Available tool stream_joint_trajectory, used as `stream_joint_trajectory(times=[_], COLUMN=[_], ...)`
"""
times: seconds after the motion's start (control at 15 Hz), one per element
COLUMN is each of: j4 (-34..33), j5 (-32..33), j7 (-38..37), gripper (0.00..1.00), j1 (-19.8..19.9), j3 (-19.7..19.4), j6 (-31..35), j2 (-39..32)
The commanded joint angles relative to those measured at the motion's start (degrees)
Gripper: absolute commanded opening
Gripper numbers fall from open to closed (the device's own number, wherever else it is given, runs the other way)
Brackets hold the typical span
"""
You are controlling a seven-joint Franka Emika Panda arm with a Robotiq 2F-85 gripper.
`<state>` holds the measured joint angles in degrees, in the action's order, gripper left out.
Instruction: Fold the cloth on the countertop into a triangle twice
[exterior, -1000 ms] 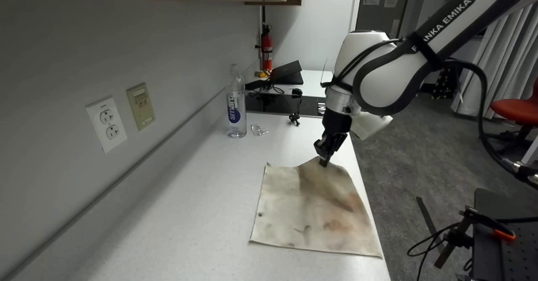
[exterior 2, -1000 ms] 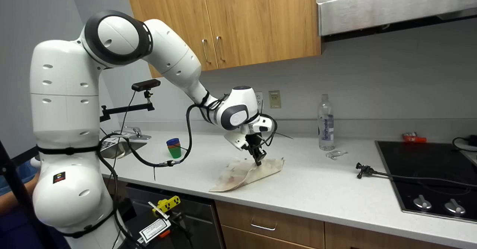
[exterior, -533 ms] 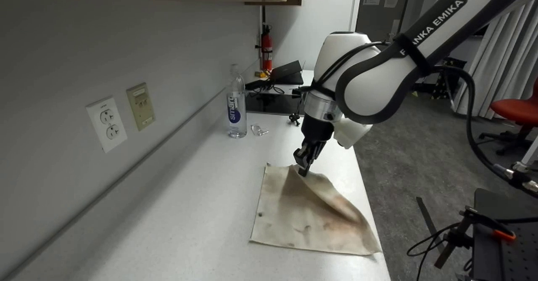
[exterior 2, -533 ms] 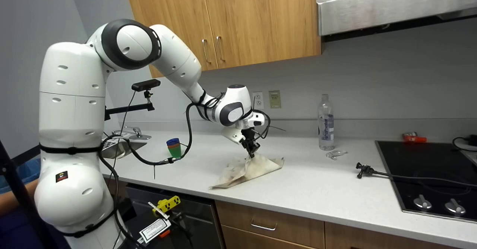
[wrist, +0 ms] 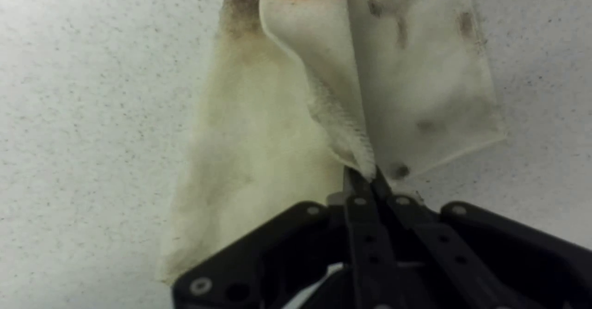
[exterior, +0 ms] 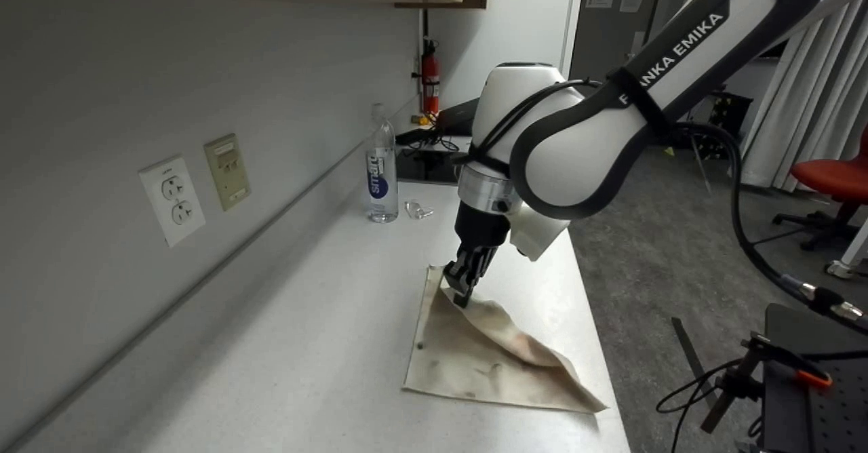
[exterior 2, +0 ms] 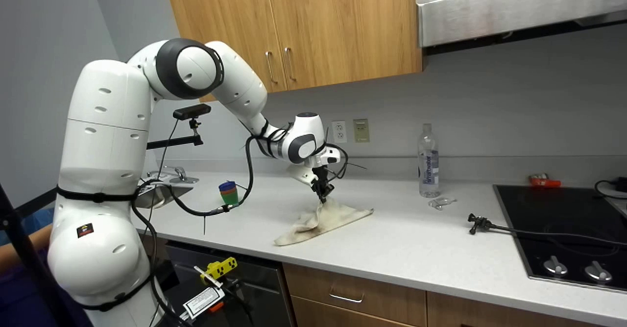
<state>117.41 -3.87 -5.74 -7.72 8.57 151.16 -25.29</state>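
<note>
Exterior view, cups (exterior 2: pixel 229 194): a small coloured stack on the countertop (exterior 2: pixel 416 241), at about 10 o'clock from the cloth (exterior 2: pixel 325 223) and well apart from it.

Cloth: on the countertop, one end at 8 o'clock, the other just before 3, its middle raised into a flap (exterior 2: pixel 338 214).

Corners: in an exterior view we see three of them spread out at 11, 4 and 8 o'clock; the last, an uncovered corner (exterior: pixel 411 384), is by our judgement where the lifted one should land.

Gripper (exterior 2: pixel 323 200): at 12 o'clock over the cloth; in the wrist view its fingers (wrist: pixel 363 216) are nearly together with a pinch of fabric between the tips, and we cannot tell whether that pinch takes in the very corner.

First triangle: under way but unfinished, as we judge — the flap curls, and its held point is apart from the 8 o'clock corner.

Second triangle: we see no sign of it; what is left, in our reading, is to lay this flap flat, let go, and make the whole second fold.

Bottle (exterior 2: pixel 428 163): upright at 2 o'clock from the cloth, well apart from the fold.

Cooktop (exterior 2: pixel 563 214): at 3 o'clock, set into the countertop — farthest along in our sweep.
</note>
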Motion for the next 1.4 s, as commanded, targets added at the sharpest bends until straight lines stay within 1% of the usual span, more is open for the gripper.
stream_joint_trajectory(times=[0.0, 0.4, 0.47, 0.53, 0.6, 0.93, 1.07, 1.13, 1.2, 1.33], j4=[-3.7, -5.7, -6.0, -6.2, -6.2, -6.7, -6.0, -5.0, -3.5, -0.5], j5=[-0.9, -0.9, -0.8, -0.5, -0.1, -2.8, -3.4, -3.2, -2.9, -2.8], j7=[1.4, 1.3, 1.4, 1.3, 1.0, 1.5, 1.4, 1.2, 1.0, 1.0], gripper=[0.01, 0.01, 0.28, 0.29, 0.35, 0.74, 0.88, 0.96, 0.99, 1.0], j1=[-1.0, -2.4, -2.5, -2.8, -3.1, -2.3, -2.3, -2.5, -2.6, -2.6], j3=[1.3, 2.0, 2.1, 1.9, 1.7, 3.1, 3.1, 2.8, 2.5, 2.4], j6=[-3.3, -5.1, -5.5, -5.8, -6.0, -7.1, -8.2, -8.5, -9.0, -9.8], j2=[-1.6, -3.0, -3.3, -3.3, -3.3, -2.1, -0.7, 0.2, 1.3, 3.5])
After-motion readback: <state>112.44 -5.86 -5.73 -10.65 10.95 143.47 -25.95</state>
